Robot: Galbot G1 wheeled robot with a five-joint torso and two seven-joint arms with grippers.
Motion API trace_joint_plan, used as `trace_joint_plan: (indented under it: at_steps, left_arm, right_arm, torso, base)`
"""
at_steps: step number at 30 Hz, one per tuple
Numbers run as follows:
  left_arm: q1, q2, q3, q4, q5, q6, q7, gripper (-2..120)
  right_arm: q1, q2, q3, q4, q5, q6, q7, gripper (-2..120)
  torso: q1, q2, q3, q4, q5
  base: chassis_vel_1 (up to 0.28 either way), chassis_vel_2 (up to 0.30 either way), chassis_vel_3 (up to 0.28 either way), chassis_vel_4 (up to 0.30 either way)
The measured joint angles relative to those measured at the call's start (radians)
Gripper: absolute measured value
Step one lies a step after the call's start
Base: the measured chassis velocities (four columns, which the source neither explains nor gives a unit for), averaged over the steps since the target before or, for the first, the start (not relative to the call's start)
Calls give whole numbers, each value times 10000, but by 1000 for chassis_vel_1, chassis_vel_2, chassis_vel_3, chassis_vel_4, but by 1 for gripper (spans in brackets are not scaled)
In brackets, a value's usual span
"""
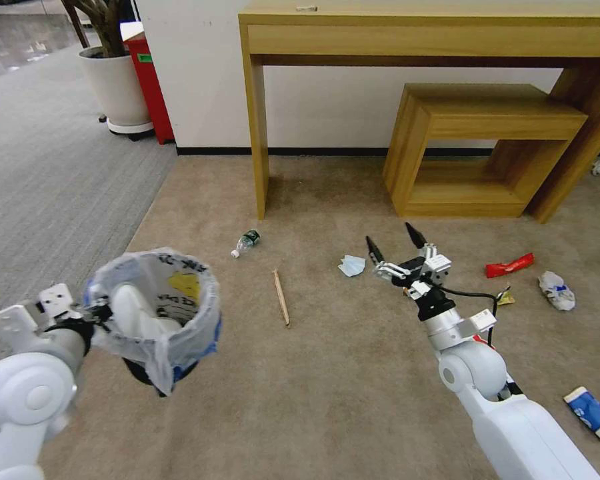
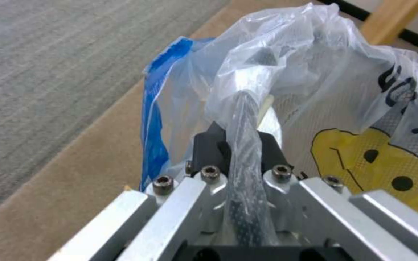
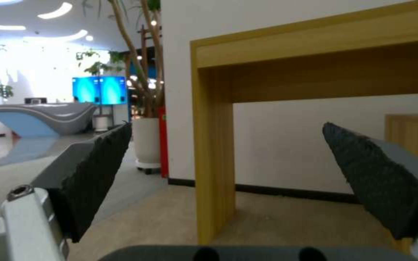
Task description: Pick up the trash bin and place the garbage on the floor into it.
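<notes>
Carpeted floor: one bottle, one stick, one mask, three wrappers.

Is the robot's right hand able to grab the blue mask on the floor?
Probably yes. The right hand is open and empty, hanging well above the floor, with nothing in the way.

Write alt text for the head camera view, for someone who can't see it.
The left tool holds the black trash bin by its rim above the tan floor, a white slipper inside. The right tool hangs open well above the floor, where a pale blue mask lies, with a plastic bottle and wooden stick nearby.
</notes>
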Motion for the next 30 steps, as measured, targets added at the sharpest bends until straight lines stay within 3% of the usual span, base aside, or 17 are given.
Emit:
trace_joint_plan:
  at_steps: [10, 20, 30]
  left_arm:
    - [279, -117, -1139, -91, -490, 0, 37, 2]
    - [312, -105, -1419, -274, -581, 0, 78, 2]
    - [301, -175, -1365, -289, -584, -2, 106, 2]
  right_arm:
    - [-626, 334, 293, 182, -191, 75, -102, 100]
    - [-993, 353, 383, 321, -198, 201, -271, 100]
    - [-1002, 351, 313, 247, -213, 285, -392, 100]
  torso:
    - [0, 0, -1, 0, 2]
    - [-2, 0, -2, -1, 1]
    - [-2, 0, 0, -1, 0]
  base:
    - [0, 0, 0, 0]
    - [-19, 21, 25, -23]
    - [-193, 189, 192, -175]
